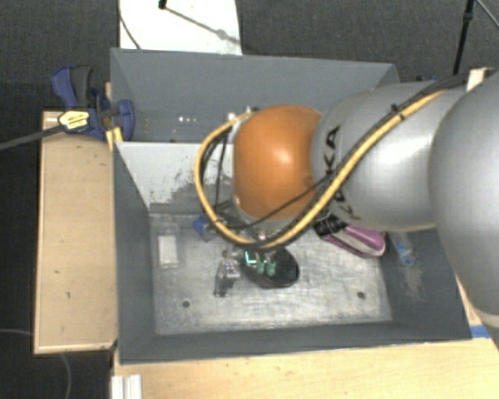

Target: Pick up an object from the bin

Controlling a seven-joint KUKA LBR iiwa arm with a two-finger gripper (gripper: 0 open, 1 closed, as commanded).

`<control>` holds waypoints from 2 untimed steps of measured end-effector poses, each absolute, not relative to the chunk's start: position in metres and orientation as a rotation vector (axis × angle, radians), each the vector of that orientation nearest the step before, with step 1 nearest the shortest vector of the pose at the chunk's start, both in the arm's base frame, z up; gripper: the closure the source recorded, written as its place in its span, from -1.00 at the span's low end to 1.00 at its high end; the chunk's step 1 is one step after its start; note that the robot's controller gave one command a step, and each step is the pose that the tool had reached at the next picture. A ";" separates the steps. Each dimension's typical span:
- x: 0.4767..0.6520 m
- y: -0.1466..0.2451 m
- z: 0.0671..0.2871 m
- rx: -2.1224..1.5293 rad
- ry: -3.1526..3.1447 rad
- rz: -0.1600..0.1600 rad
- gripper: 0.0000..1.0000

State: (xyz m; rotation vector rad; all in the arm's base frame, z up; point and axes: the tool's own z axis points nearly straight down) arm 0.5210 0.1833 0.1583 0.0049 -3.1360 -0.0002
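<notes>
Arm (pixel 399 173) over bin (pixel 133 248), one black disc (pixel 286 274), one white block (pixel 167 250)

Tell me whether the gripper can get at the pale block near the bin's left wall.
Probably yes. The pale block lies alone on the floor of the bin, left of the gripper, with nothing between them. The black round thing sits on the gripper's other side.

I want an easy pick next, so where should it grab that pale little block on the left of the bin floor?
Probably the pale block by its two short ends, coming straight down. It lies flat and alone, one long side close to the bin's sloping wall, with bare floor beyond both ends.
</notes>
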 end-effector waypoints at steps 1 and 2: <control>0.493 0.158 0.187 0.129 -3.139 0.001 -1.00; 0.512 0.074 0.088 0.321 -3.122 0.004 -1.00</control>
